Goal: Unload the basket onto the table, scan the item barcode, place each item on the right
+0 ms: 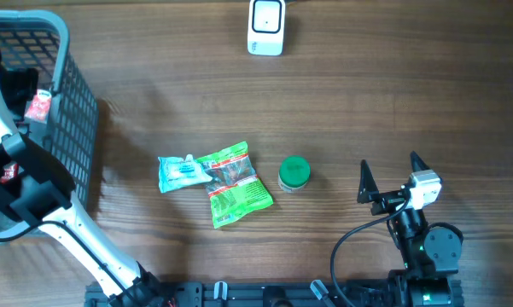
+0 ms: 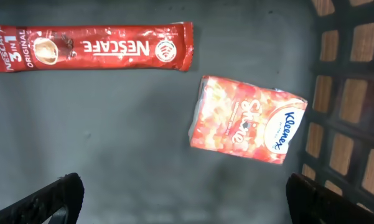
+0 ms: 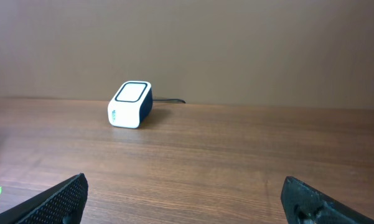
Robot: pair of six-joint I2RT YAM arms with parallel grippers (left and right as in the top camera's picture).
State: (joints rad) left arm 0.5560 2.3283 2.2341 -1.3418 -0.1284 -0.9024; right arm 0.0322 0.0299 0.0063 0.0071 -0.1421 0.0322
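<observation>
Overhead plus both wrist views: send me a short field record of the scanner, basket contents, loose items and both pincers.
scanner: white box-shaped barcode scanner, far edge of wooden table, untouched
basket: dark plastic mesh basket, left side
in basket: red Nescafe sachet; orange Kleenex tissue pack; lying apart
loose items: blue-white packet touching green snack bag; green-lidded small jar beside them
left pincer: open, empty, over basket floor
right pincer: open, empty, facing scanner

Printed on the red sachet (image 2: 90,47), upside down in the left wrist view: "NESCAFE", "3 IN 1", "ORIGINAL". Printed on the orange tissue pack (image 2: 247,119), inside a white oval: "Kleenex".
</observation>
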